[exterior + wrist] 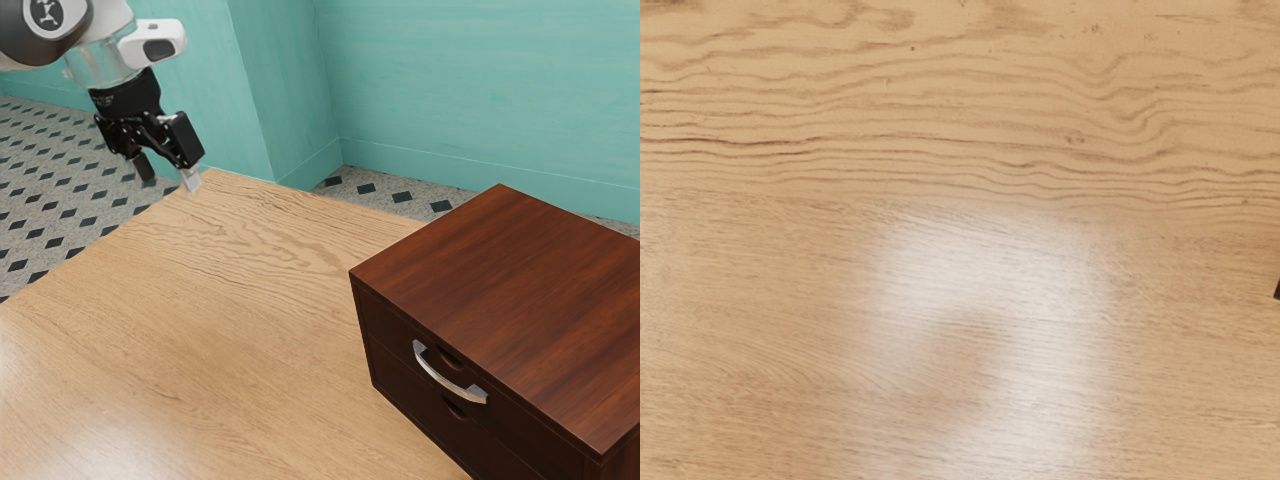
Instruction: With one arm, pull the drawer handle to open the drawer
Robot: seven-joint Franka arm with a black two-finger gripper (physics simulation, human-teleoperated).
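Observation:
A dark brown wooden cabinet point(510, 300) stands on the table at the exterior view's right. Its upper drawer front point(400, 345) carries a curved silver handle point(447, 375) and sits flush with the cabinet, shut. My gripper point(168, 175) hangs above the table's far left corner, far from the handle, open with nothing between its fingers. One fingertip point(190, 182) is pale. The wrist view looks straight down on bare wood grain point(960, 150) with a pale sheen point(980, 320).
The light wooden table point(200, 330) stretches between my gripper and the cabinet. A lower drawer front point(430, 415) lies beneath the handle. Teal walls point(450, 80) and a checkered floor point(50, 190) lie beyond the table's far edges.

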